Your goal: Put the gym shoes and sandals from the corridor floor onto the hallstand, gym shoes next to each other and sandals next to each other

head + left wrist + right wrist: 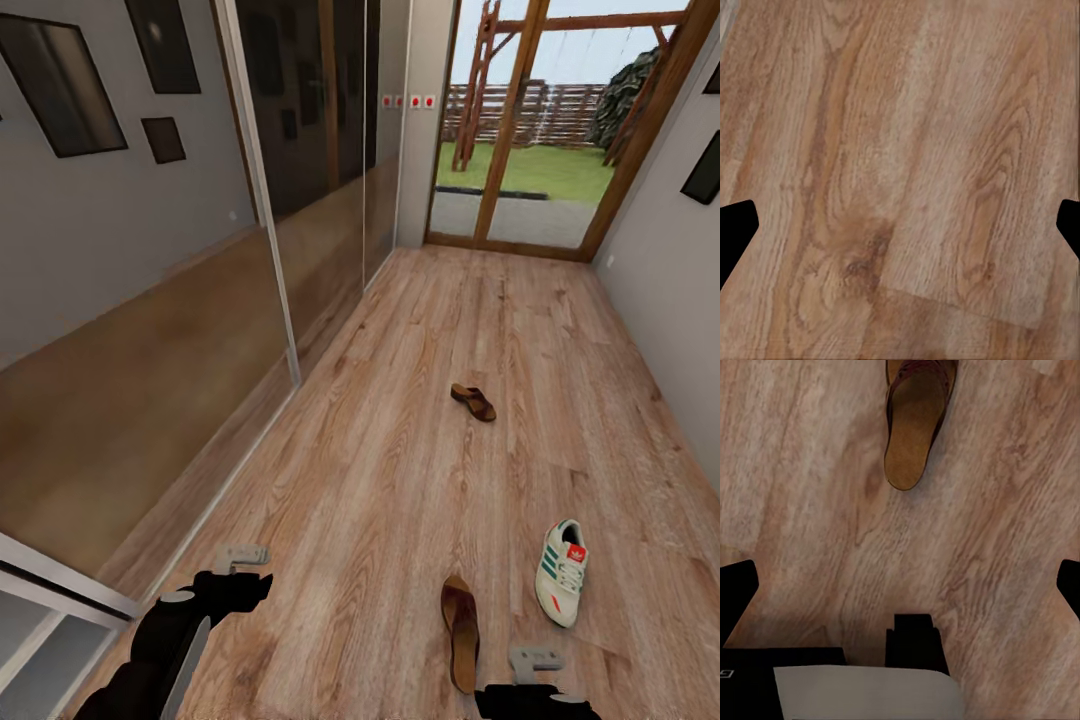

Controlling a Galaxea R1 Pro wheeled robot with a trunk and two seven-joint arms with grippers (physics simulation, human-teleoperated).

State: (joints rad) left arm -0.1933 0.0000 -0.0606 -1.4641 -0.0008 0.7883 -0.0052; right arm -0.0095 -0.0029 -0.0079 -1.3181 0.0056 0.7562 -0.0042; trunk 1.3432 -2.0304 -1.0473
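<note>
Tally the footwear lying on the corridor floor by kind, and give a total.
Sandals: 2, the near sandal beside the right gripper, and the far sandal farther up the corridor floor.
Gym shoes: 1, the gym shoe.
Total: 3.

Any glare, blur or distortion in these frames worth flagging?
Head view: wide-angle bend in the wall lines, glossy reflections on the mirrored doors, bright daylight through the glass door. Left wrist view: floor grain slightly soft. Right wrist view: sandal soft-edged, cut off at the frame edge.
</note>
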